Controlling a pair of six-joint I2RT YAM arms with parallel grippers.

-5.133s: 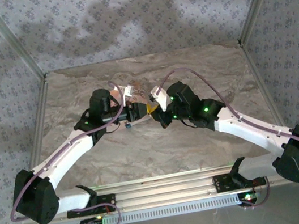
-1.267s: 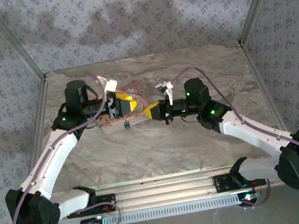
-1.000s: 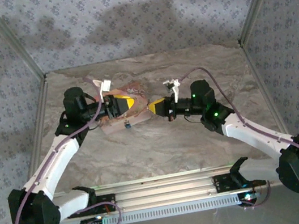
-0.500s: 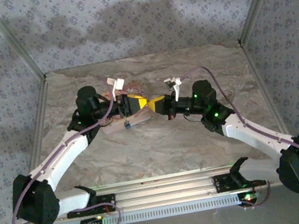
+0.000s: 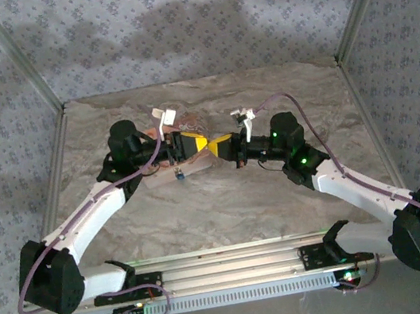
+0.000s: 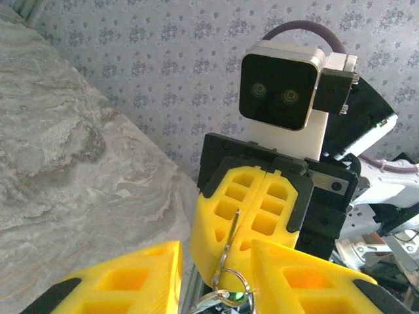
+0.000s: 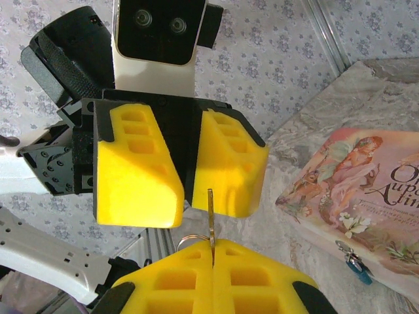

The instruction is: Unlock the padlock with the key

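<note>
Padlock (image 7: 357, 267), tiny and teal, sits against the near edge of the pink box (image 7: 366, 190) on the counter (image 5: 244, 216). Seen from above, it lies at 7 o'clock of the spot where the two arms meet.

The right fingers (image 7: 177, 281) are pressed together on the key (image 7: 211, 216). Its blade points to 12 o'clock in the right wrist view, and its ring (image 7: 186, 241) sits beside the tips. The left fingers (image 7: 137, 163) face them tip to tip and stand apart with a narrow gap. The blade's end reaches the edge of one left finger, but I cannot tell whether it touches.

The left arm hangs over the box and covers much of it from above.

About a second earlier the left arm stood farther toward 9 o'clock, and the box showed between the two pairs of fingers. It has since swung in. The box and padlock have not moved.
</note>
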